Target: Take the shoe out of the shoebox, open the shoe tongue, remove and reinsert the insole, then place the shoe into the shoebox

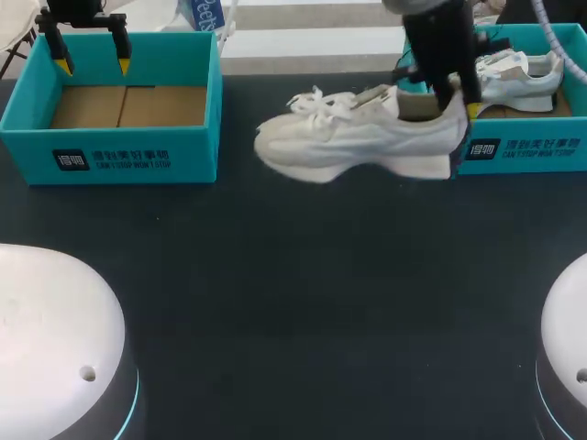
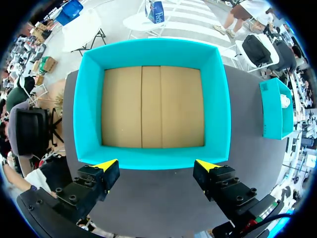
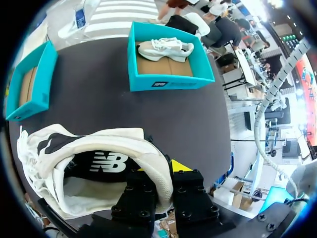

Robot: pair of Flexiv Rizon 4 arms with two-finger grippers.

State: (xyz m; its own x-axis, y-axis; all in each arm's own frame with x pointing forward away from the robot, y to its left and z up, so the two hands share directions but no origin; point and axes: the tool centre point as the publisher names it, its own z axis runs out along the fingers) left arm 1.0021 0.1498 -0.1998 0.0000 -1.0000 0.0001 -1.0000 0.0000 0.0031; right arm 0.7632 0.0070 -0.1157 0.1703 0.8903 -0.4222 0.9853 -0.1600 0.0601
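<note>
The dark, matte table [image 1: 303, 275] carries two open-topped teal cardboard boxes. The left box [image 1: 138, 156] stands at the table's far left, and its brown cardboard floor shows. The second box [image 1: 527, 151] stands well apart to the right of the left box, along the same far side, with its printed front wall turned the same way.

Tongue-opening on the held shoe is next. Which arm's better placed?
Left, likely. The left claw is open and free above the empty shoebox, off the shoe's lace end. The right claw is shut on the heel, so it's occupied steadying the shoe.
</note>
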